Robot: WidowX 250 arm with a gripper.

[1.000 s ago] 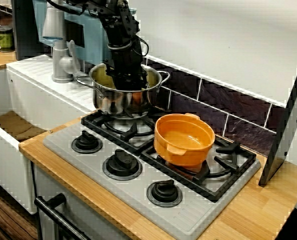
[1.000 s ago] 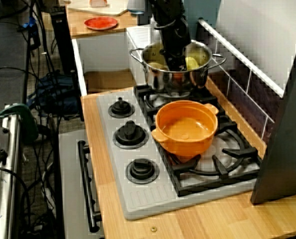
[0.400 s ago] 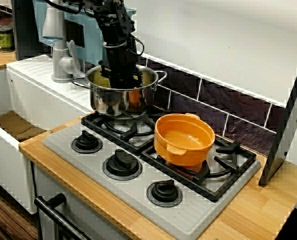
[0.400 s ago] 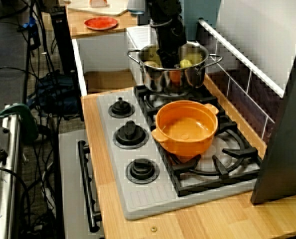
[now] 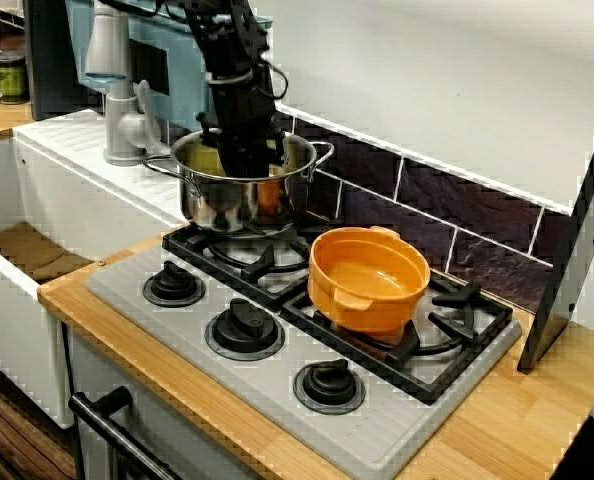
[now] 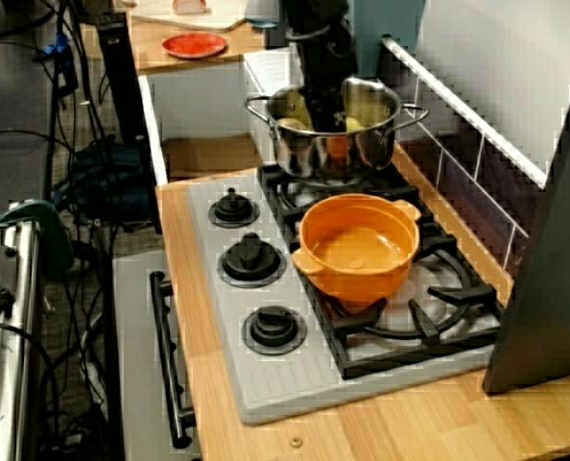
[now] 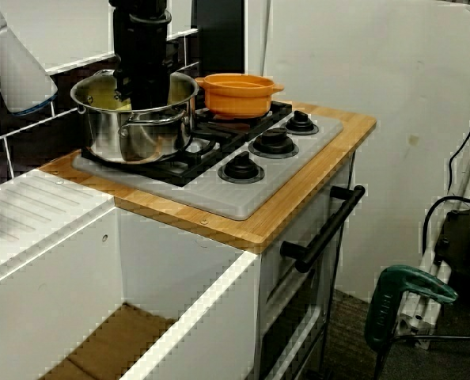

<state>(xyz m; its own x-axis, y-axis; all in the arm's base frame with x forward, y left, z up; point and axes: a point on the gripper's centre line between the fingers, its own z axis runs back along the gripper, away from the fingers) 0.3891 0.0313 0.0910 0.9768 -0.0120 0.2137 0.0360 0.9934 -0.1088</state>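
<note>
A: Steel pot (image 5: 239, 195) on the back burner nearest the sink (image 5: 7, 265), yellow pieces (image 6: 358, 122) inside; claw (image 5: 245, 162) sunk in it, hidden, so cannot tell if spread or pinching

B: Might snag the rim, tilt it off the grate (image 5: 269, 263), knock the orange pot (image 5: 367, 278) nearby

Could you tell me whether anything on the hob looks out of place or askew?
The orange pot sits off-centre on its grate, set toward the steel pot rather than over the burner. Nothing looks spilled or damaged. The gripper reaches down inside the steel pot, its fingertips hidden.
</note>
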